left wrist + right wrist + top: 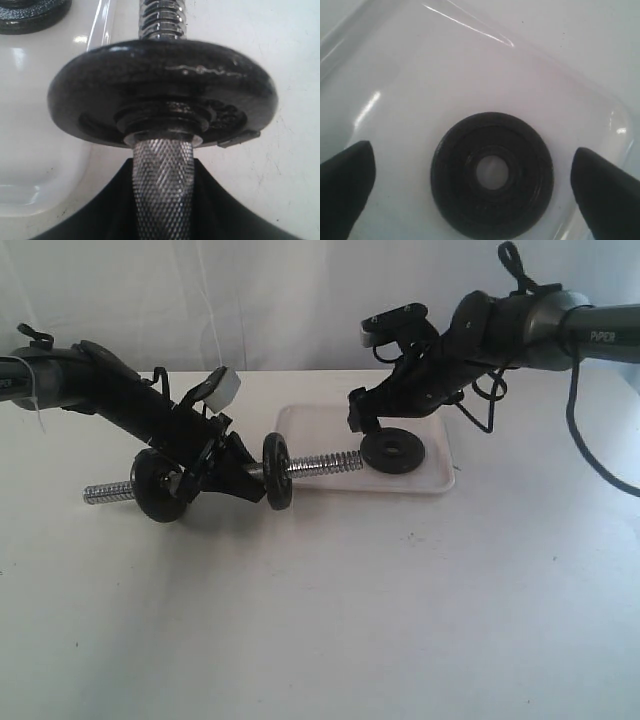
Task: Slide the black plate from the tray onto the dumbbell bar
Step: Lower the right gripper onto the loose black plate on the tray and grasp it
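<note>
The black plate (392,451) lies flat on the tray (312,424). Above the tray, the right end effector (476,187) hangs spread open, a finger either side of the plate, not touching. The left end effector (225,472) clamps the dumbbell bar (325,463), whose threaded end reaches over the tray.

Black jointed arms (120,405), looping cables (571,410), grey sleeve (600,337) marked perhaps "PiPER".

I see the black plate (392,451) lying flat on the tray (320,423), toward its 4 o'clock side, centre hole facing up. The tray is white, shallow-rimmed, with rounded corners. The chrome dumbbell bar (325,463) runs from 9 to 3 o'clock and carries two alike discs (277,471). Its threaded 3 o'clock end reaches over the tray, just short of the plate.
</note>
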`<state>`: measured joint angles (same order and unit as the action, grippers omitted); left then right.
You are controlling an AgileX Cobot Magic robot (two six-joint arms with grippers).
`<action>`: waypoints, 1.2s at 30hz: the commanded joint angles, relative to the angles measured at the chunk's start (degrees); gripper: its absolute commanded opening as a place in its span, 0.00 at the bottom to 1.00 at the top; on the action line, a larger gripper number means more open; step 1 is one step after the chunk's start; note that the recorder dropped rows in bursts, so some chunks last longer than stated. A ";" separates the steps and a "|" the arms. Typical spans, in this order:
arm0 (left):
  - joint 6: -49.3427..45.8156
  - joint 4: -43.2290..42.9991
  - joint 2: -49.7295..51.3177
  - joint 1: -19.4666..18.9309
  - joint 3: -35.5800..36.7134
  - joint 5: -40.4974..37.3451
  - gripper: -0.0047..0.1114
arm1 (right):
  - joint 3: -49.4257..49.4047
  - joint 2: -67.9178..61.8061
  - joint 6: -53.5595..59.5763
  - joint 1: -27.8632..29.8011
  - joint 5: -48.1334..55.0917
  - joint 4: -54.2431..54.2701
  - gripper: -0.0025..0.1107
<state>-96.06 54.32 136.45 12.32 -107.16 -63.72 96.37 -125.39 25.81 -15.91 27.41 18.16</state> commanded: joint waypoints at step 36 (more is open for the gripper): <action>-1.50 6.47 -0.10 -0.36 0.46 -3.69 0.04 | 0.23 -9.43 -0.54 -0.32 -3.91 -2.37 0.93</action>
<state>-96.77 54.68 136.45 12.11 -107.16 -64.04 96.83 -133.59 25.00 -16.02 21.84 16.67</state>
